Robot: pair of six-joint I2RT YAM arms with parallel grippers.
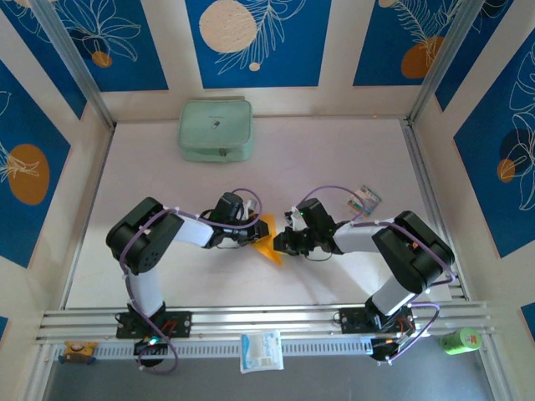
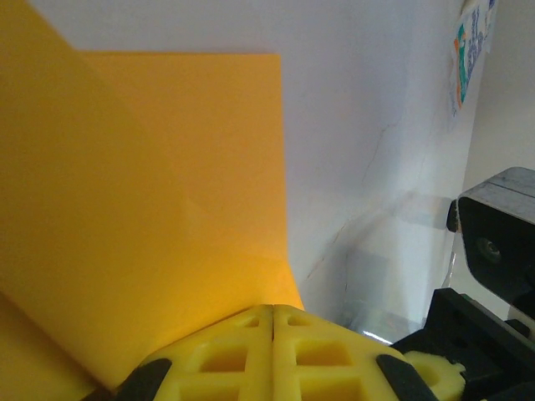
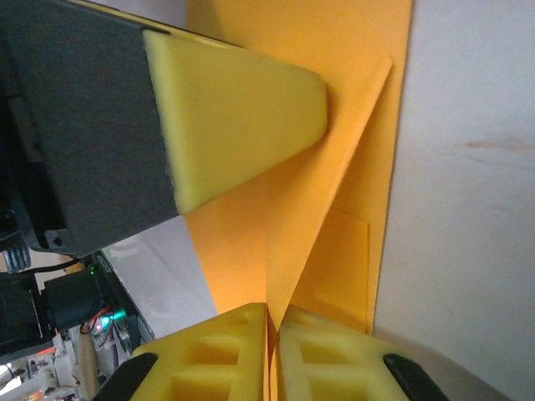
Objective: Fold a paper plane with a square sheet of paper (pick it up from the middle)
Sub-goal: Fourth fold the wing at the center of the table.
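Orange paper pinched on one side, mid-fold.
Left gripper has its pads pressed together on the sheet's near edge. Right gripper is slightly open, with a folded layer in the gap between its pads. The paper sits between the two wrists at the middle of the table and shows diagonal creases. Likely trouble: if either arm pulls away once both clamp, the thin sheet may tear or slide, skewing the crease.

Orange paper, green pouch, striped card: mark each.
orange paper (image 1: 269, 249), top external view, its lower corner.
green pouch (image 1: 216, 130), top external view, middle of its top.
striped card (image 1: 365, 200), top external view, its centre.
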